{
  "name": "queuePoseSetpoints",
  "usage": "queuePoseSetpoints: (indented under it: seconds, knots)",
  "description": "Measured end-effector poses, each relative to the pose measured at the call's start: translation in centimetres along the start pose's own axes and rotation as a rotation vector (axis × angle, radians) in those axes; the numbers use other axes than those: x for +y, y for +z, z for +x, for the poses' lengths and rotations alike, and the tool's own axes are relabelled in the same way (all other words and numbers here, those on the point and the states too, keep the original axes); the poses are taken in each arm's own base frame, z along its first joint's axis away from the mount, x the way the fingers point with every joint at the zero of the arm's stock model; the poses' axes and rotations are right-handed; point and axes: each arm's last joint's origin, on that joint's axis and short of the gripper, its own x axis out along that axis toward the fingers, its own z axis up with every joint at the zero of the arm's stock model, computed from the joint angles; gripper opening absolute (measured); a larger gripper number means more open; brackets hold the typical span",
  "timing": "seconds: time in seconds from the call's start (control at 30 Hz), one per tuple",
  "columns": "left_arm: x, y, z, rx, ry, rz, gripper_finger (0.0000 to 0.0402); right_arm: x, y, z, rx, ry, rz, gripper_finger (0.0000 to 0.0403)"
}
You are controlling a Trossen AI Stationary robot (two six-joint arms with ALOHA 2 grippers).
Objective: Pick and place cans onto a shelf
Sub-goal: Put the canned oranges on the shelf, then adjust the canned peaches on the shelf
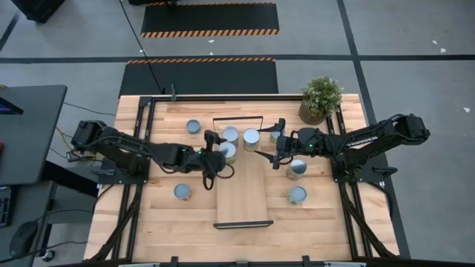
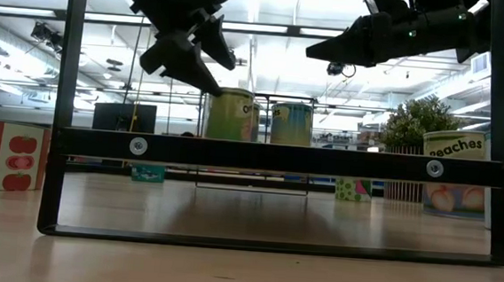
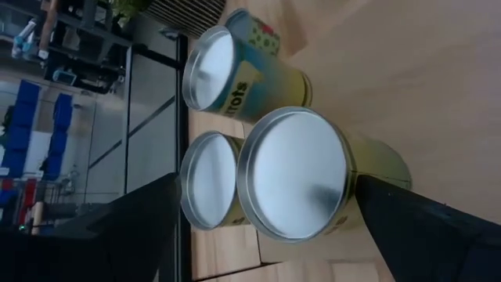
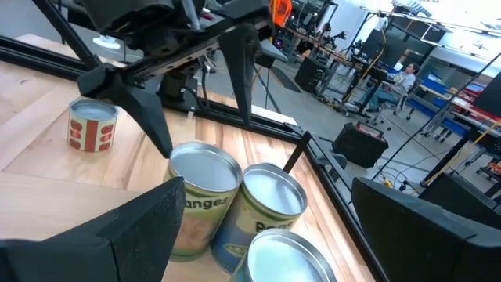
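Shelf frame (image 2: pixel 278 156): black end bar nearest the low camera, spanning the view; the long light-wood board (image 1: pixel 241 193) runs away from it down the middle of the surface (image 1: pixel 148 222)
Cans on shelf: three at the far end, close together; can A (image 1: pixel 228 152) under the left gripper, can B (image 1: pixel 231 134) and can C (image 1: pixel 251 139) just beyond it
Cans off shelf, left: one near the far edge (image 1: pixel 194 127), one beside the board (image 1: pixel 182 193)
Cans off shelf, right: one just beside the right arm (image 1: pixel 296 170), one nearer the front (image 1: pixel 297 196); a further one by the right gripper is mostly hidden
Left gripper (image 1: pixel 220 153): fingers spread wide, straddling can A on either side in the left wrist view (image 3: pixel 301 184); no contact visible, nothing held
Right gripper (image 1: pixel 276 148): fingers wide apart, empty, raised above the shelf's far end beside can C; low view shows it clear of the can tops (image 2: pixel 329 50)
Plant (image 1: pixel 320 96): far right corner, not part of the task
Step in hand: judged as a release on the shelf, or an approach to a can there; the frames cannot separate the two
Progress: about three placed, at least four left on the surface
Next move, left: lift straight up clear of can A without tipping its neighbours, then go to a left-side can
Next move, right: swing to the nearest right-side can, descend with fingers either side, close, carry to bare board nearer the front
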Motion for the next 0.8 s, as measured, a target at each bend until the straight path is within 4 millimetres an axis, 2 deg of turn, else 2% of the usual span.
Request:
queuePoseSetpoints:
  seconds: [0.27, 0.47, 0.8]
  knots:
    - [0.3, 0.3, 0.2, -0.054, -0.038, -0.06, 0.0389, 0.0, 0.0, 0.0, 0.0, 0.0, 0.0, 0.0373]
    - [-0.1, 1.0, -0.8, -0.109, -0.034, -0.09, 0.0389, 0.0, 0.0, 0.0, 0.006, 0.0, 0.006, 0.0373]
    - [2.3, -0.4, -3.3, -0.085, -0.022, -0.289, 0.0389, 0.0, -0.3, 0.0, 0.039, -0.029, 0.019, 0.0373]
